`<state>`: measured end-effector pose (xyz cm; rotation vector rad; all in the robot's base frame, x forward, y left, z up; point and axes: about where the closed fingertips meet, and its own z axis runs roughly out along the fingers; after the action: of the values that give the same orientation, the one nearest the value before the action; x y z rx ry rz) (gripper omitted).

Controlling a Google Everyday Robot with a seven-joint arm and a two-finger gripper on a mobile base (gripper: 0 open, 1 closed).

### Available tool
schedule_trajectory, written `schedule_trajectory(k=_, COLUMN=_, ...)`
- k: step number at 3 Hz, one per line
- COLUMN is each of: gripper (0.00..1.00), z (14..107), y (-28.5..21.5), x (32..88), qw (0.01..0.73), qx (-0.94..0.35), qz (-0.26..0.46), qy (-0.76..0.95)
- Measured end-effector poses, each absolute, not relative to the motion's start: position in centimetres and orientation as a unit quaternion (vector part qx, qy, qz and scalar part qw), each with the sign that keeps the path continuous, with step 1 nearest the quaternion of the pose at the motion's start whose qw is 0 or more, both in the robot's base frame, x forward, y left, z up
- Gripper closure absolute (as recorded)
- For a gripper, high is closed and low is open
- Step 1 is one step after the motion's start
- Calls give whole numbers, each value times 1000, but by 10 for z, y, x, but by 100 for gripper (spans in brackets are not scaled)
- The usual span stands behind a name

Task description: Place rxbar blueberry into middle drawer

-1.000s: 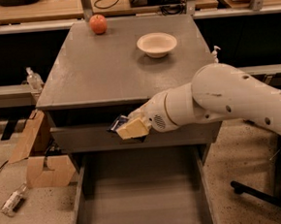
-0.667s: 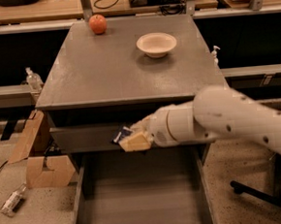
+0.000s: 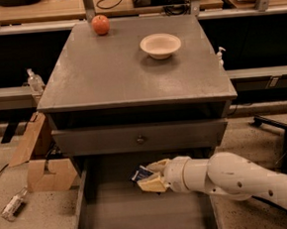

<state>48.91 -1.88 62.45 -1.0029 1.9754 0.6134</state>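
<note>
The middle drawer is pulled out below the cabinet, a wide grey box with a flat floor. My white arm reaches in from the right, low over the drawer's back part. My gripper has pale yellow fingers closed around the rxbar blueberry, a small dark blue wrapper with pale print that sticks out at the left of the fingers. The bar is held just above the drawer floor, below the closed drawer front.
A closed grey drawer front with a small knob sits above the open drawer. On the cabinet top stand a red-orange apple and a pale bowl. A cardboard box and bottles lie on the floor at left.
My arm has dropped from in front of the upper drawer front down into the open middle drawer, carrying the bar with it.
</note>
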Motion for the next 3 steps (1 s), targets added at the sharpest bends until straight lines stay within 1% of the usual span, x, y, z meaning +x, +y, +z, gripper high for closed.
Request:
schedule_trajectory(k=1, gripper=100, z=562, y=-28, x=498, qw=397, qx=-384, qz=272, qy=788)
schedule_trajectory(k=2, gripper=97, z=489, y=-28, x=512, qw=357, qx=-363, qz=312, qy=802)
schedule_trajectory(k=3, gripper=73, z=494, y=-26, x=509, qw=360, qx=-365, qz=311, qy=800)
